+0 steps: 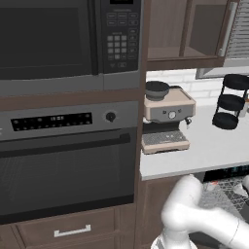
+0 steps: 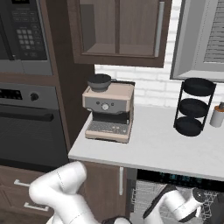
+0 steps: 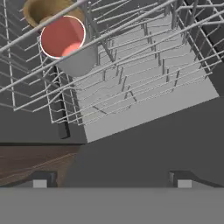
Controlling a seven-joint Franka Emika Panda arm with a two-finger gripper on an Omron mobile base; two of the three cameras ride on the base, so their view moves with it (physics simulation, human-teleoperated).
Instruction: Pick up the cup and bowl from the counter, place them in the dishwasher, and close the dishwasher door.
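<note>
The cup (image 3: 62, 37), with a white rim, red inside and grey outside, lies in the dishwasher's grey wire rack (image 3: 144, 65) at the upper left of the hand view. The bowl (image 3: 43, 11), brownish inside, sits right beside it in the same rack. My gripper (image 3: 112, 183) is open and holds nothing, its fingertips (image 3: 40, 181) pulled back from the rack and well apart from both dishes. The dishwasher (image 2: 183, 178) under the counter (image 2: 153, 144) stands open, with its rack (image 1: 223, 194) exposed. The dishwasher door's flat grey panel (image 3: 153, 109) lies below the rack.
On the counter stand a beige coffee machine (image 2: 107, 111), a black three-tier stand (image 2: 194, 107) and a small bottle (image 2: 216, 116). A black oven (image 1: 63, 165) and a microwave (image 1: 53, 39) fill the wall to the left. Brown wood (image 3: 35, 159) shows beside the door.
</note>
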